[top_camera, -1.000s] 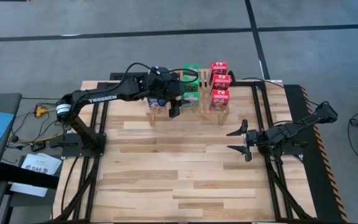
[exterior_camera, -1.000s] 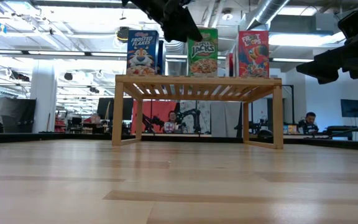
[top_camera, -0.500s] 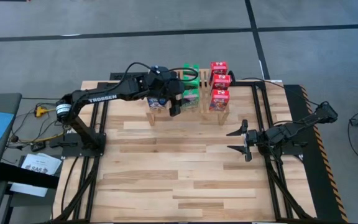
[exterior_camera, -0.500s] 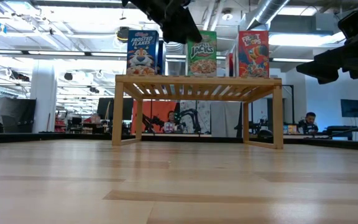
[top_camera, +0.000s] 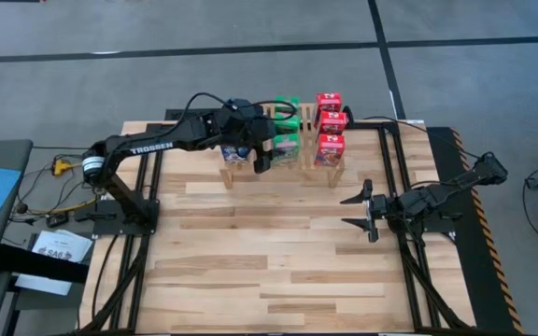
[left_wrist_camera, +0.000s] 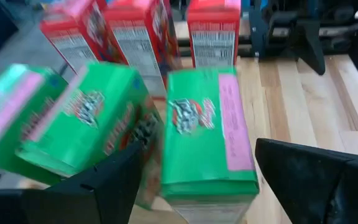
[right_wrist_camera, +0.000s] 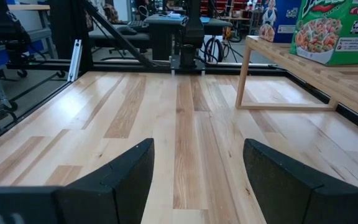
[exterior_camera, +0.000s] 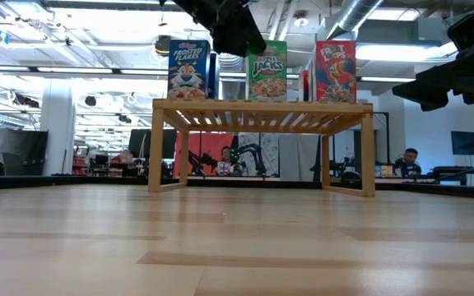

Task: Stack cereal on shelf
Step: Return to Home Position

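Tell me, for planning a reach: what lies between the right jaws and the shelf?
Only bare tabletop lies between the right gripper and the shelf, per the high view.

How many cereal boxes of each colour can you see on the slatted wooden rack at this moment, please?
Red cardboard cereal boxes: 3
Green cardboard cereal boxes: 3
Blue cardboard cereal boxes: 1 in view; the dark left arm covers the rest of that row
Total in view: 7
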Robot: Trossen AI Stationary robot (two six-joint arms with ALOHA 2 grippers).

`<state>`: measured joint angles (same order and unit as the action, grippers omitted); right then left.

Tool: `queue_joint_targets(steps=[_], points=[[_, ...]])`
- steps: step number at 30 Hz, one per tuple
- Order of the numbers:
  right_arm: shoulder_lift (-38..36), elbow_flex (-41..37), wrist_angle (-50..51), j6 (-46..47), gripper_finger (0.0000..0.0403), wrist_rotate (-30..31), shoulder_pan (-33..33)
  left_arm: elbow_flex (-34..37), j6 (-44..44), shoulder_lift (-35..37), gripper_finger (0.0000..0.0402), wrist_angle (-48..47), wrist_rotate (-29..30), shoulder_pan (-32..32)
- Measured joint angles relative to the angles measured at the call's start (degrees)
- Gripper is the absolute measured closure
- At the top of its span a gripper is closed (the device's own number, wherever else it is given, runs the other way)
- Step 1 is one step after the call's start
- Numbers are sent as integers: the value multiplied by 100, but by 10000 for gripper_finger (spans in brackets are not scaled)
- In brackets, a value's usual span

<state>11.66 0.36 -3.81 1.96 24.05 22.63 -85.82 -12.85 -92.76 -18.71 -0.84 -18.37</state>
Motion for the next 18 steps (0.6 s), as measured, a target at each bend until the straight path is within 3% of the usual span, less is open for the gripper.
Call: queue_joint_targets(steps=[10,18], points=[[2,0,2,2,131,0,0,0,-160,686,103,-48,-5,64],[0,2,0,0,131,0,0,-2,184,1337,103,-1245,-461,697]])
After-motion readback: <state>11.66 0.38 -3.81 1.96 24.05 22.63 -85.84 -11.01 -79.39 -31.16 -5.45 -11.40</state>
